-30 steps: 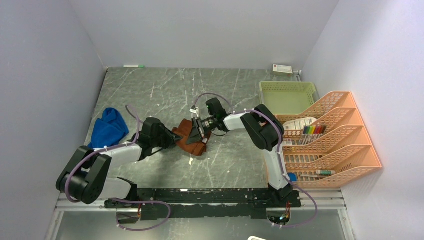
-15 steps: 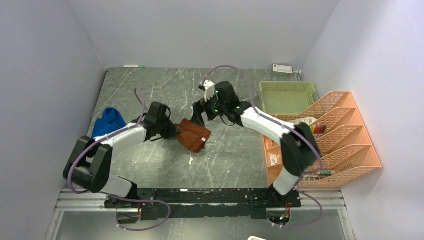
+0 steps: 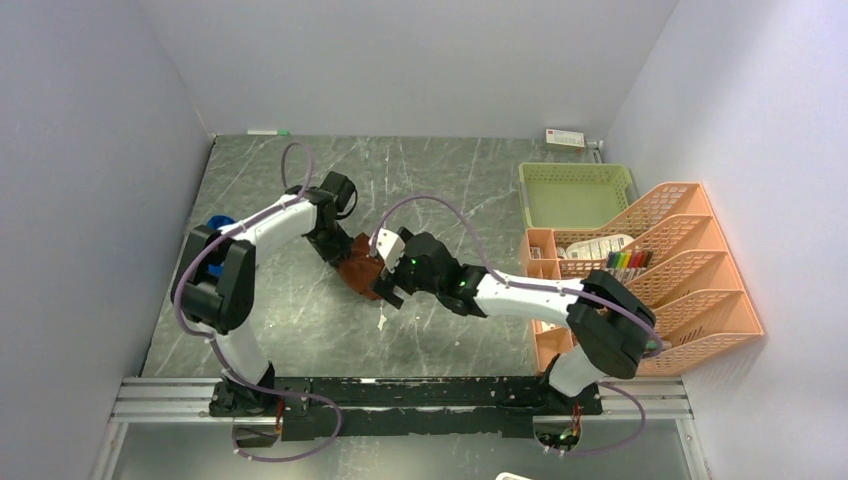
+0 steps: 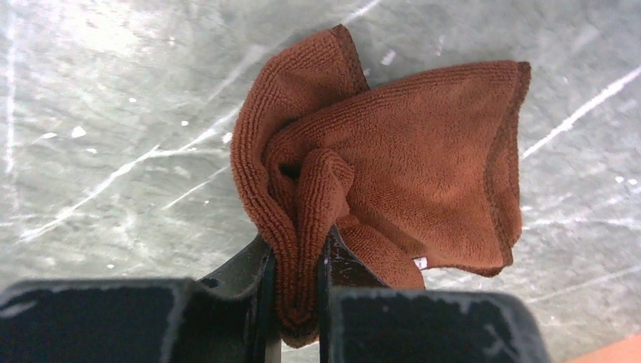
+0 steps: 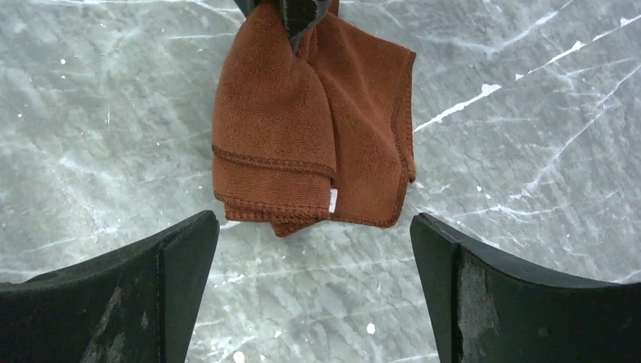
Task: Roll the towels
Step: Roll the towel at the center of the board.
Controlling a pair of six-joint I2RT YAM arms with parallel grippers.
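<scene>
**Rust-brown towel pinched by the left pincer, right pincer spread wide**

In the top view, the rust-brown towel [image 3: 358, 272] is seen bunched near the middle of the bench [image 3: 450, 180], between the two pincers. The left pincer [image 3: 340, 255] is set on its far-left side, and the right pincer [image 3: 384, 282] is placed just beside its near-right side. Only a small patch of the blue towel [image 3: 213, 221] is seen at the left edge of the bench, the rest being hidden behind the left arm, well apart from the brown one. A green basket [image 3: 575, 195] and an orange rack [image 3: 660, 290] are seen at the right.

In the left wrist view, the left pincer [image 4: 296, 257] is shown almost closed, with a thick fold of the rust-brown towel [image 4: 401, 151] clamped between its fingers. The rest of the cloth is spread loosely beyond them.

In the right wrist view, the right pincer [image 5: 314, 221] is shown spread to its widest, with nothing held. The rust-brown towel [image 5: 302, 128] is framed just ahead of its fingers, and its far end is gripped by the tip of the left pincer [image 5: 298, 11]
</scene>
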